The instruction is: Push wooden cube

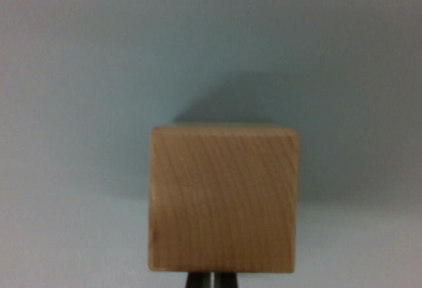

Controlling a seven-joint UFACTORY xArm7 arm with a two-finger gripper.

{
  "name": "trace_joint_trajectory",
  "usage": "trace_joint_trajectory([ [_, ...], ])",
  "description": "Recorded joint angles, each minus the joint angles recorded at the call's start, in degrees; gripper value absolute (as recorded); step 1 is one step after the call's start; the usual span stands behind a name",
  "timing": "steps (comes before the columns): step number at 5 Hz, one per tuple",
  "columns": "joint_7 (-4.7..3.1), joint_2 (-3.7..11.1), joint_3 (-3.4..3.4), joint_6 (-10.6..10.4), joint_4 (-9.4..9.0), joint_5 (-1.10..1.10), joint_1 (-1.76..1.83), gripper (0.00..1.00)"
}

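A light wooden cube [223, 199] with visible grain fills the lower middle of the wrist view and rests on a pale grey-blue surface [79, 70]. Its shadow falls behind it toward the wrist view's right. My gripper [212, 281] shows only as two dark fingertips at the bottom edge, right against the cube's near face. The fingertips stand pressed together with just a thin line between them and nothing held. The rest of the gripper is out of frame.
Around the cube there is only the plain grey-blue surface, on both sides and beyond it. No other objects or edges show.
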Motion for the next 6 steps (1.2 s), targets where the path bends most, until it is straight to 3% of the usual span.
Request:
trace_joint_trajectory([
  [1,0.0,0.0,0.0,0.0,0.0,0.0,0.0,1.0],
  [2,-0.2,1.58,-0.16,0.9,2.51,-0.13,-0.08,1.0],
  [3,-0.2,1.58,-0.16,0.9,2.51,-0.13,-0.08,1.0],
  [4,-0.41,3.29,-0.33,2.0,5.23,-0.27,-0.16,1.0],
  [5,-0.41,3.29,-0.33,2.0,5.23,-0.27,-0.16,1.0],
  [6,-0.63,4.99,-0.5,3.0,7.94,-0.41,-0.25,1.0],
])
